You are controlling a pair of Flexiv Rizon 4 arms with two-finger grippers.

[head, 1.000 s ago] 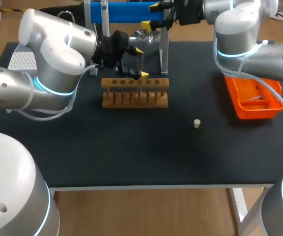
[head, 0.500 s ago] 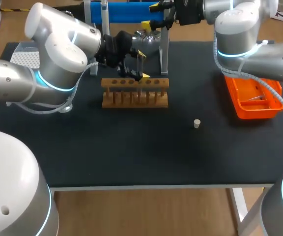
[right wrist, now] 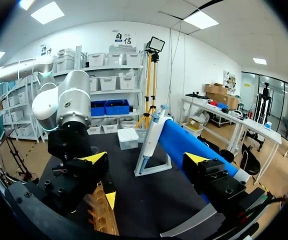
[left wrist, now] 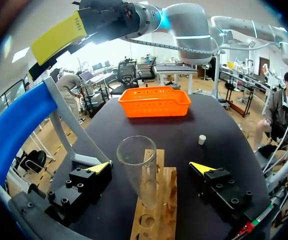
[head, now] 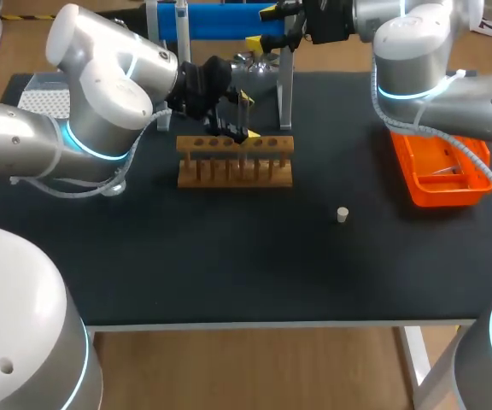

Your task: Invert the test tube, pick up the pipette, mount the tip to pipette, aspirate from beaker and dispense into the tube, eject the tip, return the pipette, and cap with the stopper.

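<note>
From the head view, the left tool (head: 247, 113) hung just above the rack (head: 235, 162), at its far edge. The right tool (head: 261, 27) sat at the end of the stand's blue bar; the pipette hung at the other end. The stopper (head: 342, 214) lay on the worktop (head: 229, 256), well apart from both tools.

In the left wrist view, the tube (left wrist: 140, 175) stood upright in a rack hole, mouth up, midway between the tool's fingers. They were spread wide and touched it on neither side, so this tool was open and held nothing. The stopper lay ahead of it, past the rack's end.

In the right wrist view, the right tool's fingers also stood wide apart. The stand's blue bar ran out ahead, close beside one finger (whether it touched was hard to tell), and was not clamped between the two. That tool was open too.

I judged the turning of the tube as good as done, since it sat in the rack ready to be filled, with the pipette pickup now in hand. The right tool would need to move to the white pipette, centre it between its fingers, close firmly and lift it off the stand. The left tool would need to draw back without knocking the tube.
</note>
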